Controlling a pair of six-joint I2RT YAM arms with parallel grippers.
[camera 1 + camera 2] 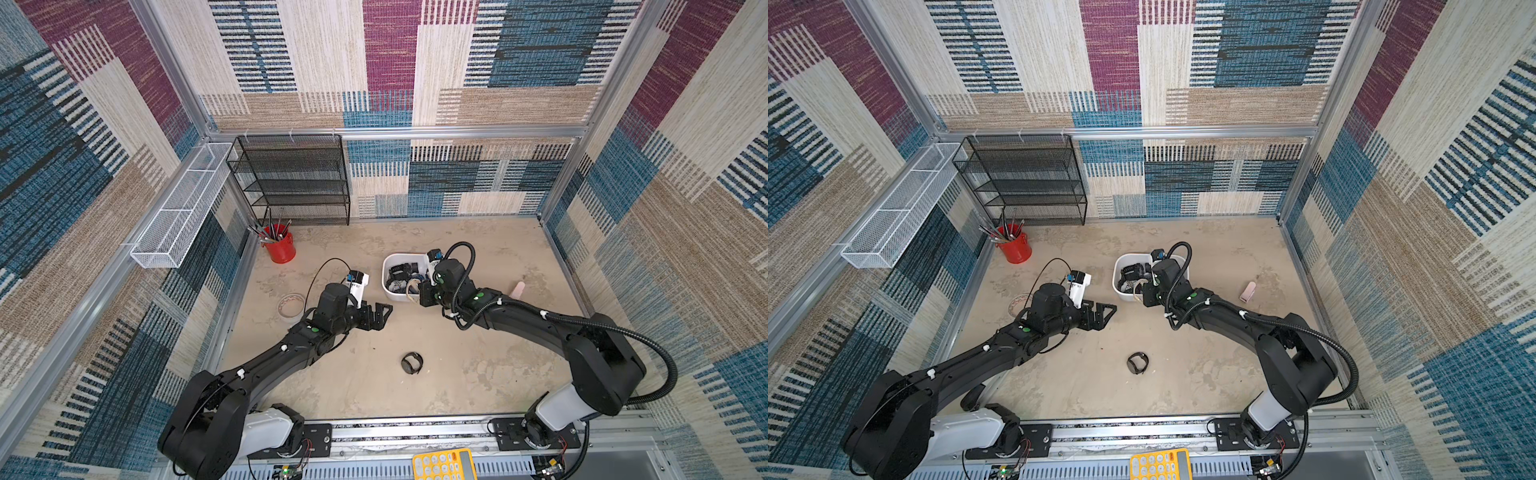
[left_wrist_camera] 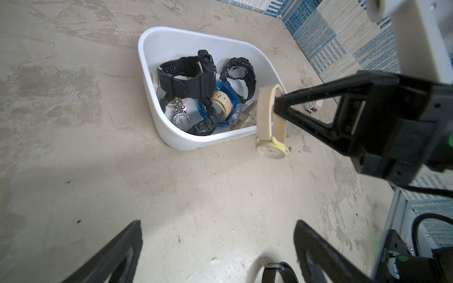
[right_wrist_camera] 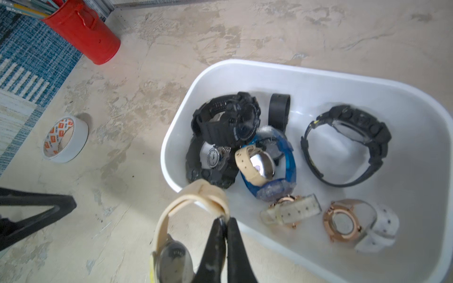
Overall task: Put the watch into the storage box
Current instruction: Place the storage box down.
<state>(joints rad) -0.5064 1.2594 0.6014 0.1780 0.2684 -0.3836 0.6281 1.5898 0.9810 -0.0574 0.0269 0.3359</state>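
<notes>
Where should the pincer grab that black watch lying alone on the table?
Grip the black watch by its thin strap, coming straight down from above. It lies as a loop with its opening facing upward, so one tip should slip inside the ring and the other stay outside.

Lighting is bright, even and diffuse from overhead; shadows are faint. Both top views bow at the edges. The right wrist view is soft, worst at the cream watch (image 3: 171, 259) nearest the lens.
</notes>
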